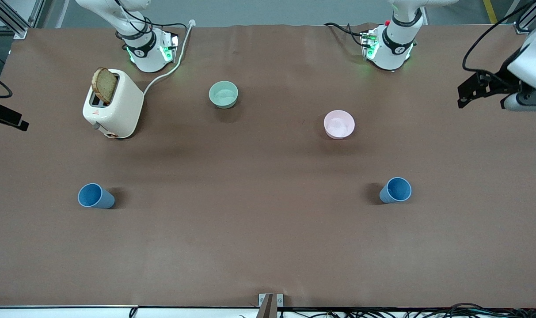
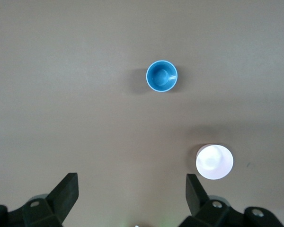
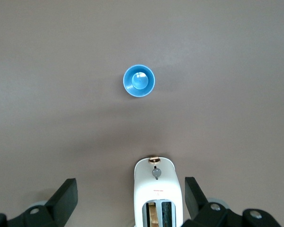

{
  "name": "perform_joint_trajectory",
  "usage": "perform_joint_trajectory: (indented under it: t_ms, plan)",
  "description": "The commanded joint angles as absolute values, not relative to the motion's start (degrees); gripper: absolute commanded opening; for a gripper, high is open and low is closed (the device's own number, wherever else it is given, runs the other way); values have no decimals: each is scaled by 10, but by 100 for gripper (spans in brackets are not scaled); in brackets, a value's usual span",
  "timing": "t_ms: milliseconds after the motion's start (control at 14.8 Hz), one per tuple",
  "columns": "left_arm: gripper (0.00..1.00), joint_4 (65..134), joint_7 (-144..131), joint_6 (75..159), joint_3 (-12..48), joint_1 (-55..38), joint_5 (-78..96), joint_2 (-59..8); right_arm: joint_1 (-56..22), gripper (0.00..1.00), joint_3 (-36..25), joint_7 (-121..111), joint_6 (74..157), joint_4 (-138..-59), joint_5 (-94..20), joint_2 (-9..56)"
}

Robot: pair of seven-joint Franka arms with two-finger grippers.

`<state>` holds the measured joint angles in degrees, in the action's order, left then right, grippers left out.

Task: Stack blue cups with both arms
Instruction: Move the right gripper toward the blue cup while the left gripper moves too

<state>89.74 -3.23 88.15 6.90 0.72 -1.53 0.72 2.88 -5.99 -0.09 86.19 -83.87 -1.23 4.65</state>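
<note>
Two blue cups stand upright on the brown table, far apart. One cup (image 1: 396,190) is toward the left arm's end, nearer the front camera than the pink bowl (image 1: 339,124). It shows in the left wrist view (image 2: 162,76), well clear of my open, empty left gripper (image 2: 131,182). The other cup (image 1: 96,196) is toward the right arm's end and shows in the right wrist view (image 3: 138,81). My right gripper (image 3: 131,187) is open and empty, high above the toaster (image 3: 155,191). In the front view, the left gripper (image 1: 466,92) and right gripper (image 1: 11,119) are raised at the edges.
A cream toaster (image 1: 113,104) with a bread slice (image 1: 104,85) sticking out stands toward the right arm's end, its white cable (image 1: 170,66) running to the arm's base. A pale green bowl (image 1: 223,94) sits mid-table. The pink bowl also shows in the left wrist view (image 2: 214,161).
</note>
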Motion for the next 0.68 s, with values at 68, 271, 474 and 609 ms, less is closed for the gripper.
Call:
perform_joint_trajectory:
  t_ms: [68, 271, 474, 609]
  plan:
    - [100, 910, -32, 970, 68, 8, -15, -69, 30, 100, -56, -4, 912, -861, -24, 74]
    - [100, 975, -56, 1087, 69, 4, -15, -110, 33, 100, -56, -14, 974, -878, -22, 138]
    - [100, 994, -82, 1169, 69, 3, -18, -170, 36, 100, -56, -69, 1117, -946, -21, 185]
    - [100, 998, -82, 1210, 69, 5, -25, -208, 39, 100, -56, -111, 1192, -984, -19, 211]
